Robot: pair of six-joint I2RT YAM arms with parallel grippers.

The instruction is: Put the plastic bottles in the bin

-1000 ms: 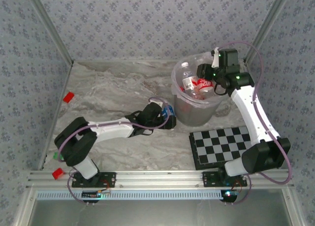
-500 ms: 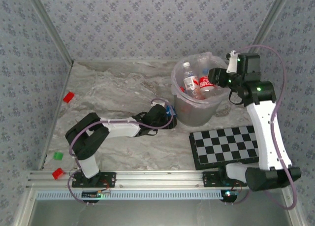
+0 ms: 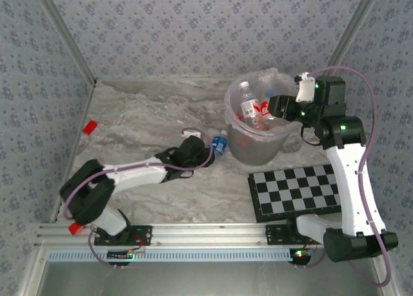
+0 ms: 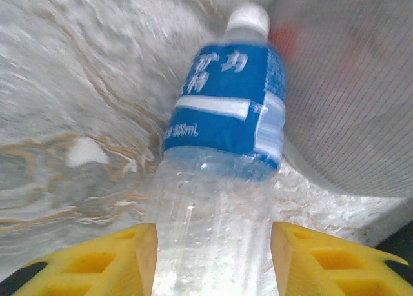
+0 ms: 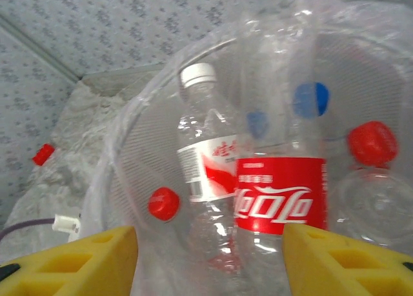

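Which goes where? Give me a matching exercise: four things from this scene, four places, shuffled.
Things:
1. blue-label bottle
2. Coca-Cola bottle
3. checkerboard
4. red block

Places:
A. by the left wall
B. inside the bin
C. held in the left gripper, beside the bin, outside it
D. flat, in front of the bin, to the right

Pairs: 1-C, 2-B, 3-D, 4-A

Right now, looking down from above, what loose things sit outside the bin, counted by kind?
Blue-label bottle: 1
Red blocks: 2, one by the left wall, one at the near edge
Checkerboard: 1
Total: 4
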